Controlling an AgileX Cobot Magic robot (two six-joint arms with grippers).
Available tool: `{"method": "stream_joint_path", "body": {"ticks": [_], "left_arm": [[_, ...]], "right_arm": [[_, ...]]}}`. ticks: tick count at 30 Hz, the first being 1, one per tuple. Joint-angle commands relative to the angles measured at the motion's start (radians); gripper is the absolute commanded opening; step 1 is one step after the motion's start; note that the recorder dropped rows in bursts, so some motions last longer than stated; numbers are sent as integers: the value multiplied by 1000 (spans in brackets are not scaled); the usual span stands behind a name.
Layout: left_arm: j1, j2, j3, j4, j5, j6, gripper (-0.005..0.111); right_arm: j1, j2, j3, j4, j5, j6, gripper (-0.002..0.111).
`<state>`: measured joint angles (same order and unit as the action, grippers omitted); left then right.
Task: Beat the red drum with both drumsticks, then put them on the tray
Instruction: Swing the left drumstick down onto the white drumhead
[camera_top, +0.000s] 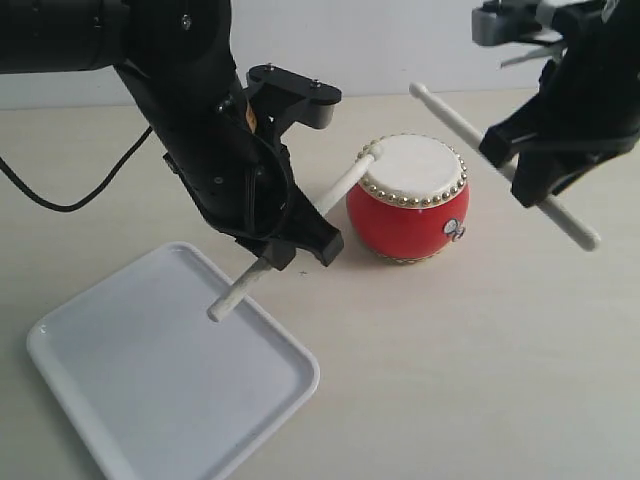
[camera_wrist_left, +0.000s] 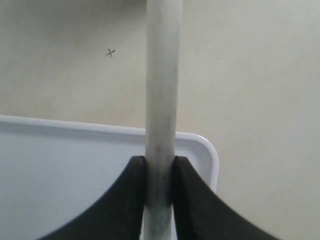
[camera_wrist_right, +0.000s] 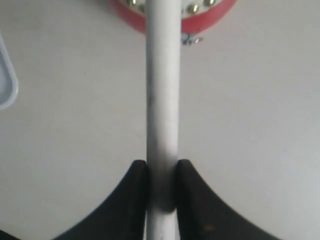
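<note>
- My left gripper (camera_top: 275, 255): black jaws clamped on a slim pale wooden drumstick (camera_top: 340, 187). The wrist view shows both pads pressed flat against the shaft.
- This left stick slants up from over the corner of the flat white rectangular tray (camera_top: 150, 385) to the small glossy red barrel-shaped drum (camera_top: 410, 205). Its tip appears to touch the left edge of the cream skin.
- My right gripper (camera_top: 530, 178): likewise clenched on the second pale wooden drumstick (camera_top: 455, 120), gripped nearer the butt than the tip.
- Key relation: the right stick's long axis runs diagonally past the drum's right side. Its tip is held up in the air and appears clear of the skin, so the drum lies below that tip.
- Judgement: this is the beating step, and I would swing the right tip down onto the skin next. The left arm is nearer the tray, which lies well apart from the right gripper.
</note>
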<state>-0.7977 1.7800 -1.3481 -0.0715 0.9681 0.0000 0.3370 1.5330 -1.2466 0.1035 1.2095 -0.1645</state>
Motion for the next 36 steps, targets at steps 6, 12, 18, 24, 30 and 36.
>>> {"method": "stream_joint_path", "body": {"ticks": [6, 12, 18, 24, 30, 36], "left_arm": [[1, 0, -6, 6, 6, 0, 0], [1, 0, -6, 18, 42, 0, 0], [1, 0, -69, 38, 60, 26, 0], [1, 8, -202, 63, 103, 72, 0], [1, 138, -306, 71, 192, 114, 0], [9, 327, -353, 106, 253, 129, 0]], "right_arm": [[1, 133, 66, -29, 12, 2, 0], [-2, 146, 15, -44, 12, 2, 0], [-2, 2, -59, -124, 12, 22, 0], [-74, -113, -26, -104, 12, 34, 0], [-104, -147, 42, -83, 12, 24, 0], [-104, -147, 80, 0, 12, -16, 0]]}}
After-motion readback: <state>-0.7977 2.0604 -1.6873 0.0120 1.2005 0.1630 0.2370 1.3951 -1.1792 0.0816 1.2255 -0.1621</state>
